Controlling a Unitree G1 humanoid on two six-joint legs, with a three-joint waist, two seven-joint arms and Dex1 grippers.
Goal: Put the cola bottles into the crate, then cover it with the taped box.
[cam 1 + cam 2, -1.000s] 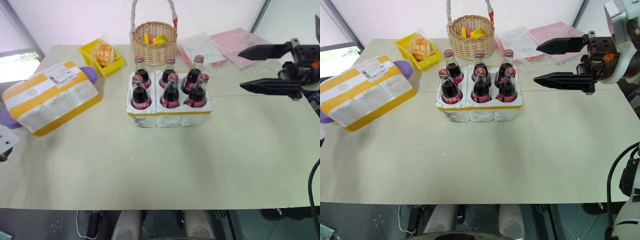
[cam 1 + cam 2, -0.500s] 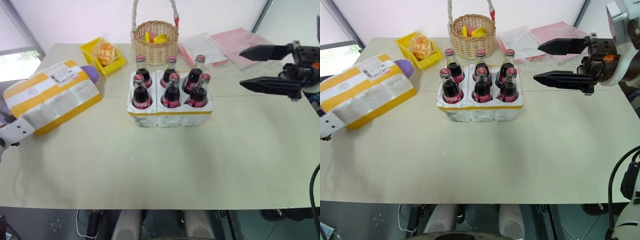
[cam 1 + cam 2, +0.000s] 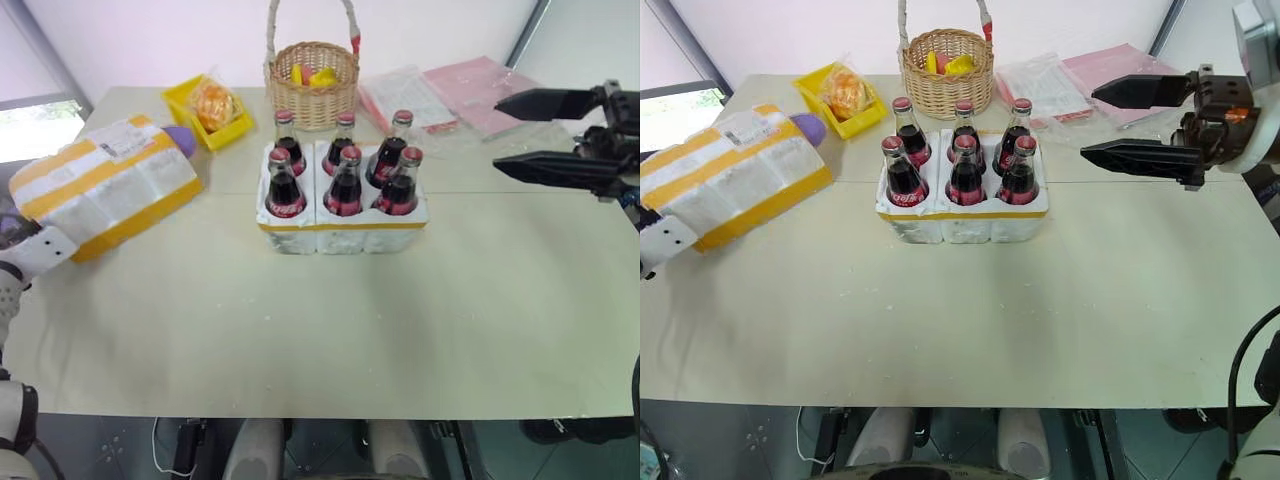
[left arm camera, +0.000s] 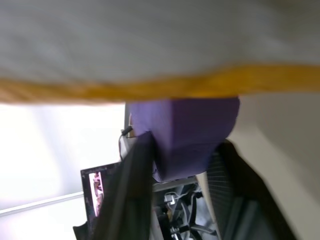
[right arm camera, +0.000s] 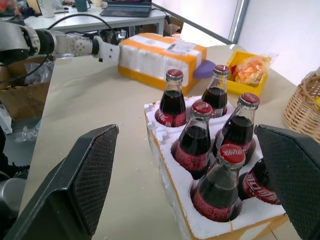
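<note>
The six small glass cola bottles with red caps and red labels stand upright in two rows of three in the wells of the low white foam crate, at centre frame in the head views. A yellow tape band runs along the crate's front face.

The white foam taped box, wrapped in broad yellow bands and bearing a white shipping label, lies tilted at the left edge of the table. Each end has a purple block fixed to it as a handle.

The left gripper sits at the box's near end. In the left wrist view its two black fingers are closed on that end's purple block, directly under the box's yellow-banded edge; that view is blurred, so contact with the box itself is uncertain.

The right gripper hovers at the right of frame, well apart from the crate, its jaws spread wide and holding nothing.
</note>
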